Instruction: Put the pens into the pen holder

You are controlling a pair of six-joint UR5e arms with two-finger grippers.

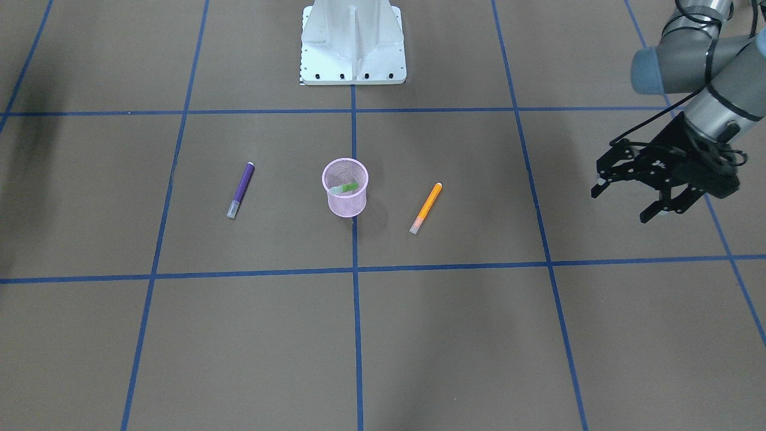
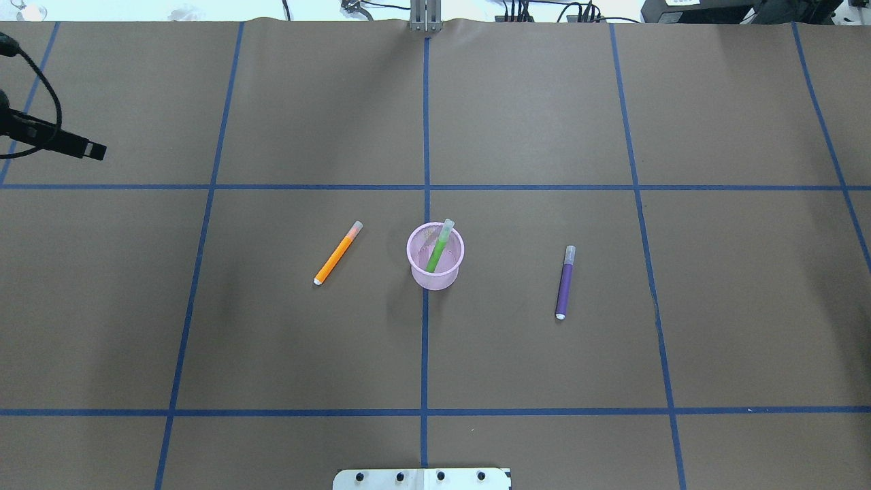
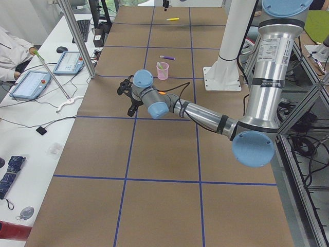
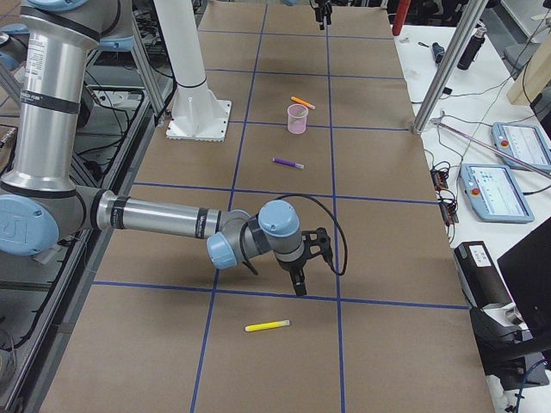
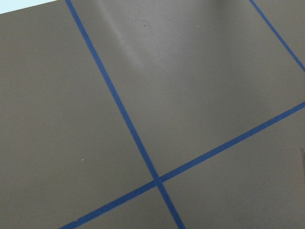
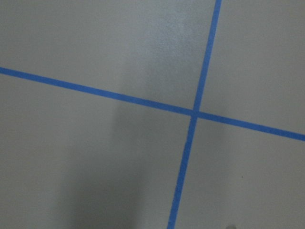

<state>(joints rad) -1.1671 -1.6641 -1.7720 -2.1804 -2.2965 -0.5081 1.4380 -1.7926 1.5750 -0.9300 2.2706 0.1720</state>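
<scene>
The pink mesh pen holder stands upright at the table's middle. A green pen leans inside it, cap end up. On the table, an orange pen lies to the holder's left-arm side. A purple pen lies on the other side. My left gripper hovers open and empty, far out beyond the orange pen. My right gripper shows only in the side views, low over the table's right end; it is open and empty.
A yellow pen lies near the right gripper at the right end. The white robot base sits at the table's back edge. Beside the table stand benches with tablets, a metal post and a person's sleeve.
</scene>
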